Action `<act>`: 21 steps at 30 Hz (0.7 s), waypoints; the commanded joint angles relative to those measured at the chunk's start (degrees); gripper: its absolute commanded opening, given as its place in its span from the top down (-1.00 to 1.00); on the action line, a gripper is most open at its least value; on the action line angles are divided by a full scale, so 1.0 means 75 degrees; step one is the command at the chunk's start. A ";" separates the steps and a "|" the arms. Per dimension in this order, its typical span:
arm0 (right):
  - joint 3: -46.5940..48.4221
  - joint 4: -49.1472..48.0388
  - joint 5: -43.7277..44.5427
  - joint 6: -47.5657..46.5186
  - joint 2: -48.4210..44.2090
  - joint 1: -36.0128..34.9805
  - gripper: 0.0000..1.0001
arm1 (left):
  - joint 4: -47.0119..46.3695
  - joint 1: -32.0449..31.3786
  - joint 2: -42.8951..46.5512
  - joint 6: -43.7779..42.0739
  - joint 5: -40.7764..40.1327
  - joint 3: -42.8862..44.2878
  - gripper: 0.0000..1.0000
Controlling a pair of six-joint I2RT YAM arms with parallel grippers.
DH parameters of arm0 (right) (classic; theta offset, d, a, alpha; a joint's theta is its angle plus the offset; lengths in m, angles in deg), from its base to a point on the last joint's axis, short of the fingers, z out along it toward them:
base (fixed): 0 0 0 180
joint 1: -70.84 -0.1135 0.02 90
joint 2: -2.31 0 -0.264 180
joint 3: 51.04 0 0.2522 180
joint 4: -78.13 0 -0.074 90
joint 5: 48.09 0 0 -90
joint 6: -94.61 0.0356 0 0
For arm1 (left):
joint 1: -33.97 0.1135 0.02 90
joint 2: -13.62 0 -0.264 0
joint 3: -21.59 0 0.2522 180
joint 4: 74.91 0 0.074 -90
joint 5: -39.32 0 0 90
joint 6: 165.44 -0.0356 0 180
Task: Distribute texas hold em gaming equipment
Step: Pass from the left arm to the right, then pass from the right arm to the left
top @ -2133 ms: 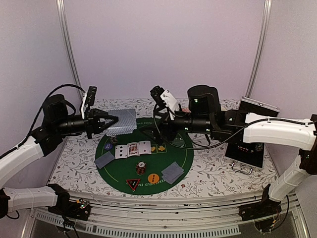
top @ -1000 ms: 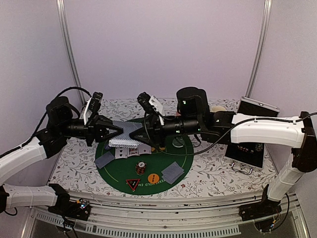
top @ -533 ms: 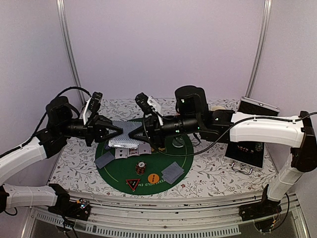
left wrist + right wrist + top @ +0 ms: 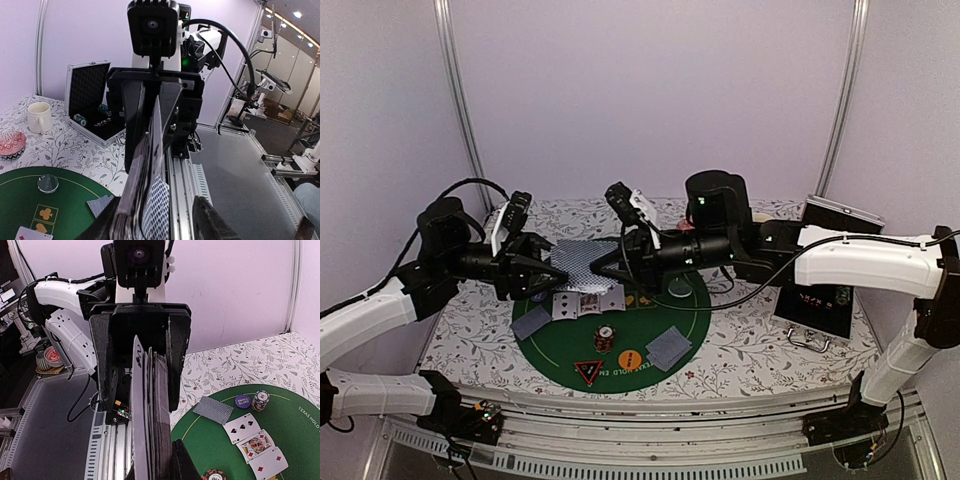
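Currently:
- Got deck (image 4: 582,265) clamped edge-on in right gripper (image 4: 604,266), mid-air above green mat (image 4: 672,322).
- Got left gripper (image 4: 548,268) spread wide, straddling deck's other end, not pinching.
- Expect light, slick, loose stack; pinch flat faces firmly or risk fanning.
- Mind face-up cards (image 4: 588,301) and chip stack (image 4: 606,338) below on mat; mug (image 4: 39,117) and bowl (image 4: 11,144) well aside, no obstruction.
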 commanded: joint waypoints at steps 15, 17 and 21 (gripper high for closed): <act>0.0009 -0.0516 -0.0346 0.0232 -0.0111 0.0098 0.96 | 0.0703 -0.0231 -0.0083 -0.0733 -0.0589 0.0110 0.91; 0.0018 -0.0510 -0.0345 0.0222 -0.0082 0.0096 0.96 | 0.0634 -0.0229 -0.0073 -0.0693 -0.0510 0.0094 1.00; 0.0003 -0.0453 -0.0237 0.0194 -0.0097 0.0093 0.92 | 0.0547 -0.0240 -0.0042 -0.0640 -0.0402 0.0077 1.00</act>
